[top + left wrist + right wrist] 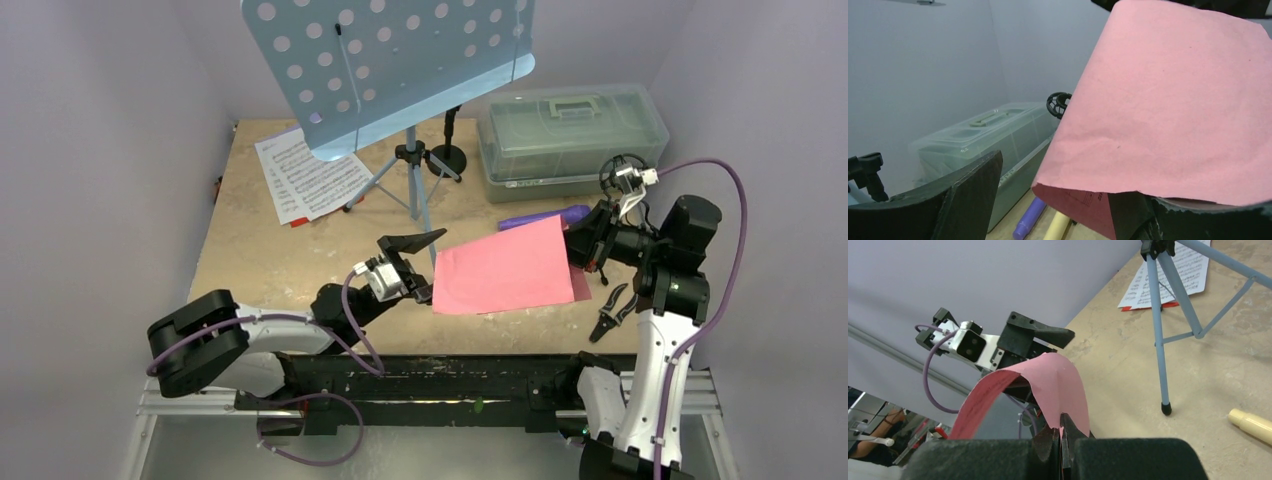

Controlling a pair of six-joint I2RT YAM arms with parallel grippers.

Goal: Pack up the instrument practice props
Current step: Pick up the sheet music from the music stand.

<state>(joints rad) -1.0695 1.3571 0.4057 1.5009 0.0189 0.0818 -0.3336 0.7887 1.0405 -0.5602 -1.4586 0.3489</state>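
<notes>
The red folder (505, 265) is held up in the air above the tabletop (270, 265), a little right of centre. Its long axis runs left to right, with the right end angled slightly toward the far edge.

Room below it is tight. The nearest leg of the music stand (390, 60) comes down below the folder's far left corner. The purple microphone (545, 217) lies below its far side, with the cream microphone (1250, 425) next to it. The pliers (610, 312) lie close to the right edge. The widest bare stretch of tabletop is on the left, between the sheet music (310, 175) and the near edge. The plastic box (570, 140) fills the far right corner, and a black mic holder (448, 150) stands just left of it.

The right gripper (578, 250) reaches in high from the right, its forearm bent back over its base. Its fingers are pinched tight on the folder's right edge, and the cover bows upward from there.

The left arm is raised high along the near edge, with the left gripper (433, 266) facing right. Its fingers stand well apart at the folder's left edge and are closed on nothing. In the left wrist view the cover lies over one of them.
</notes>
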